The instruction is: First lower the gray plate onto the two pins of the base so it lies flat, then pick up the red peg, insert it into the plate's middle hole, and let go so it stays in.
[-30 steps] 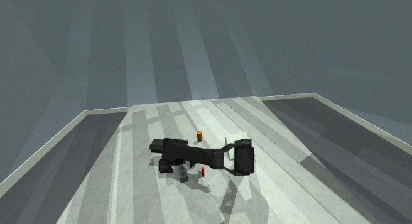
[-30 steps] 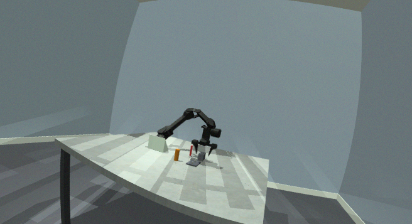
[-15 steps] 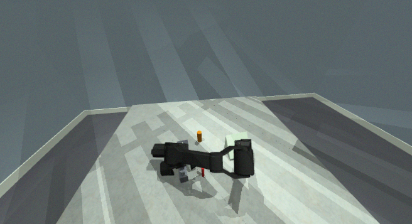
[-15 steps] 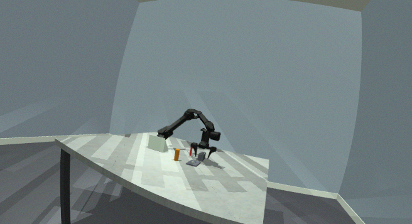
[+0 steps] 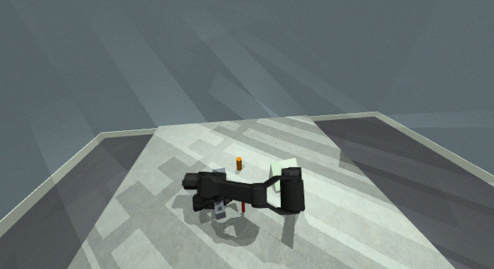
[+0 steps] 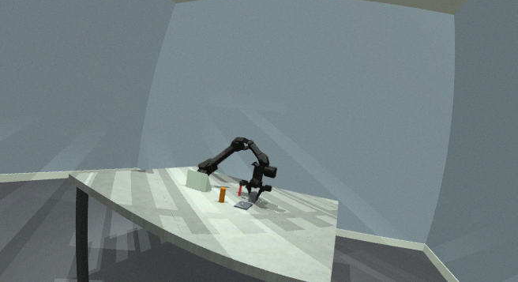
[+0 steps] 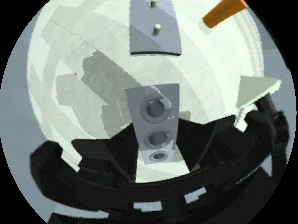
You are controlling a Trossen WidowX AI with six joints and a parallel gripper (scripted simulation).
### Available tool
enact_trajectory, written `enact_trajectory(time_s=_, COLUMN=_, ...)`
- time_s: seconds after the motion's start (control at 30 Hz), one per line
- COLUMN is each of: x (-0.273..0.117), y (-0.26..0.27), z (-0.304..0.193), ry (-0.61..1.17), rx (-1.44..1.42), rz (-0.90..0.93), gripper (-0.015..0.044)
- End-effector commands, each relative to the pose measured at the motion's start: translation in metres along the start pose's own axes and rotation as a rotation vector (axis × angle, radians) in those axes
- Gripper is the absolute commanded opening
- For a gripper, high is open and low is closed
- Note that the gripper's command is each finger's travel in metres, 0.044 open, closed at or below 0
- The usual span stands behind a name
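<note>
Matt gray plate (image 7: 157, 124) (smooth); pale streaked table (image 6: 253, 242).

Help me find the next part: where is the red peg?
In the top view, the red peg stands on the table just right of the gray plate, under the arm's forearm.

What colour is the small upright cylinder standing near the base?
Orange; the small upright cylinder shows best in the top view.

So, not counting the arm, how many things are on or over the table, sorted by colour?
Gray: 2 (flat gray plate with three holes, held in the tool; flat gray base with two pins)
Red: 1 (thin red peg)
Orange: 1 (short orange cylinder)
Pale green: 1 (pale green wedge block)
Total: 5
</note>
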State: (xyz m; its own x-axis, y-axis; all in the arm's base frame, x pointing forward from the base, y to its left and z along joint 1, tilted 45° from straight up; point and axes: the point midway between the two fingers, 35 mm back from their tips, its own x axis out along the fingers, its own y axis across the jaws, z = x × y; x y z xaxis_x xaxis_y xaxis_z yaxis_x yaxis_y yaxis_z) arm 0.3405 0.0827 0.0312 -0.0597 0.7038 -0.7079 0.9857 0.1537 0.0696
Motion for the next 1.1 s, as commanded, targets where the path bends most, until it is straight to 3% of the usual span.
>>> enact_trajectory(time_s=0.0, x=0.001, y=0.000, z=0.000, ry=0.005, rx=0.003, rz=0.001, gripper=0.0144)
enact_trajectory(time_s=0.1, x=0.001, y=0.000, z=0.000, ry=0.005, rx=0.003, rz=0.001, gripper=0.0124)
enact_trajectory(time_s=0.27, x=-0.007, y=0.002, z=0.001, ry=0.002, rx=0.003, rz=0.001, gripper=0.0000)
enact_trajectory(time_s=1.07, x=-0.080, y=0.009, z=0.008, ry=-0.012, rx=0.000, rz=0.003, gripper=0.0000)
